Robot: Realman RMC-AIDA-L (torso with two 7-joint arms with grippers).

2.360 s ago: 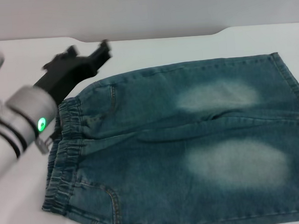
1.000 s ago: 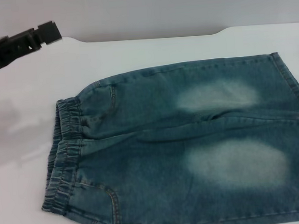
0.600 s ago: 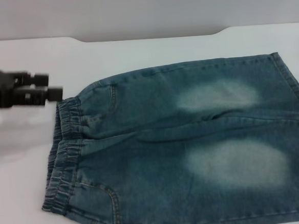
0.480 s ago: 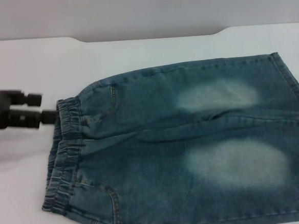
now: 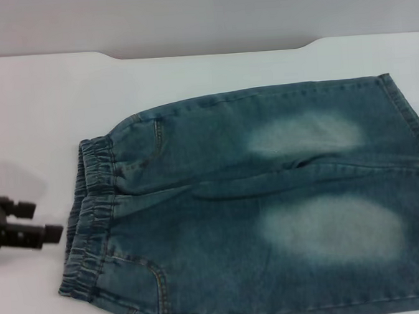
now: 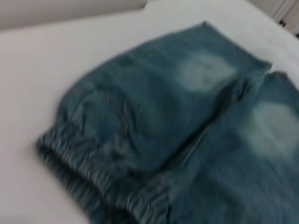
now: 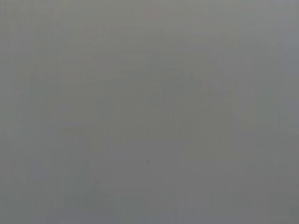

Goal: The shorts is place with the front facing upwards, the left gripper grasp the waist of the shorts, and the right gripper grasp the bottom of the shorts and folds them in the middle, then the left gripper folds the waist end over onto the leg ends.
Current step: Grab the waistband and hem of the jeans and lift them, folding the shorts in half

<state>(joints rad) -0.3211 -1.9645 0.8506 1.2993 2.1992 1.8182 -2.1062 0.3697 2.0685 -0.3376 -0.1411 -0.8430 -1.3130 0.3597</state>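
table [image 5: 41,118]: white, smooth, matte; curved far edge against a grey wall; carries everything here.
shorts [image 5: 270,203]: blue-green washed denim, laid flat and front-up in the middle of the table; legs run toward my right, past the head view's edge; a soft fold line runs between the two legs.
faded patches [image 5: 305,134]: two pale, cloudy ovals, one per leg, on the front.
bottom of the shorts [image 5: 408,114]: wide stitched hem of the far leg, straight double seam, at my right side; near leg's hem is out of view.
waist of the shorts [image 5: 91,208]: gathered, ruffled elastic band, narrower end, at my left side; in my left wrist view [image 6: 93,172] it reads as a ribbed, crumpled strip lying on the table.
front pocket seam [image 5: 158,279]: curved stitched line near the waist, close leg.
my left gripper [image 5: 45,220]: black, blocky two-fingered claw, low over the table just beside the waist, not touching it; fingers spread wide apart, nothing between them.
my right gripper: not seen; its wrist view is plain grey.
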